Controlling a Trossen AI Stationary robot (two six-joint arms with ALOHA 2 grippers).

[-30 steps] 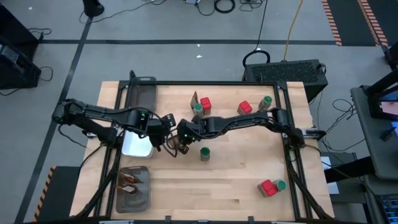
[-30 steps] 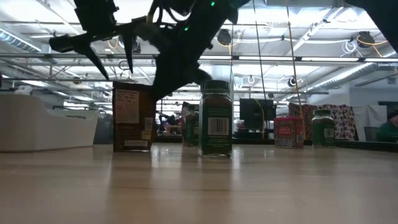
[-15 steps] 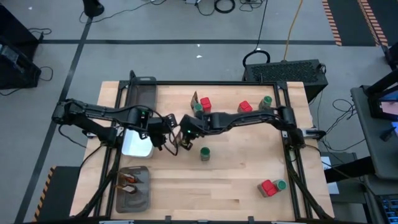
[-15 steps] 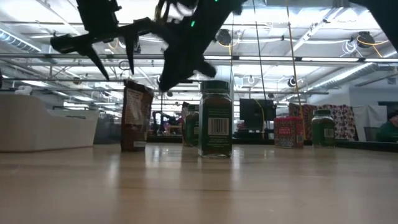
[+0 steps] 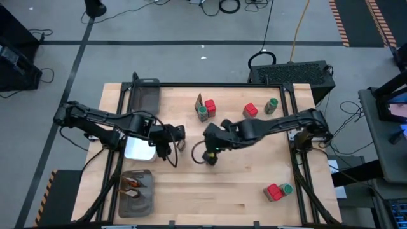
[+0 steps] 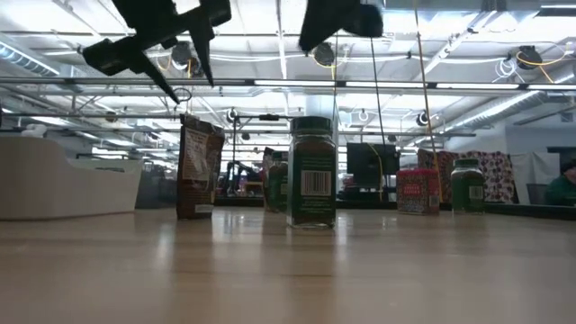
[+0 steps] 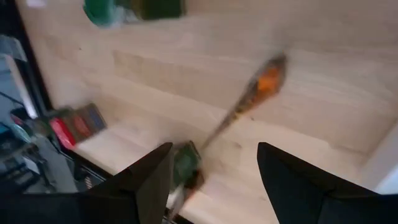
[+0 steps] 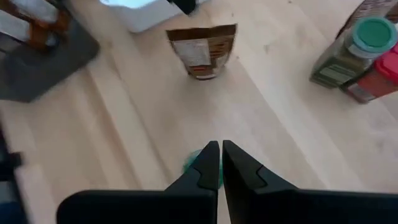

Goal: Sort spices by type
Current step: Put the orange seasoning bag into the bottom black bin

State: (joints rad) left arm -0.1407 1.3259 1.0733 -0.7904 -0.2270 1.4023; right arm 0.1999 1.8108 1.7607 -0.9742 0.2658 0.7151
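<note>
Mid-tabletop: sachet (image 5: 189, 148) upright, free, between left pincer (image 5: 180, 135), spread, and right pincer (image 5: 210, 152), pressed together above jar (image 6: 311, 171). Risk: either arm's sweep tips sachet or jar.

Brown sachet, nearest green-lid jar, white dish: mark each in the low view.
brown sachet (image 6: 197, 171), low view, front face under the folded top
green-lid jar (image 6: 312, 180), low view, barcode label
white dish (image 6: 54, 189), low view, side wall

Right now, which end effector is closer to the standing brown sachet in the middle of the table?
Left. The left end effector hovers open right beside the brown sachet. The right end effector, shut, sits farther off, above a green-lidded jar.
</note>
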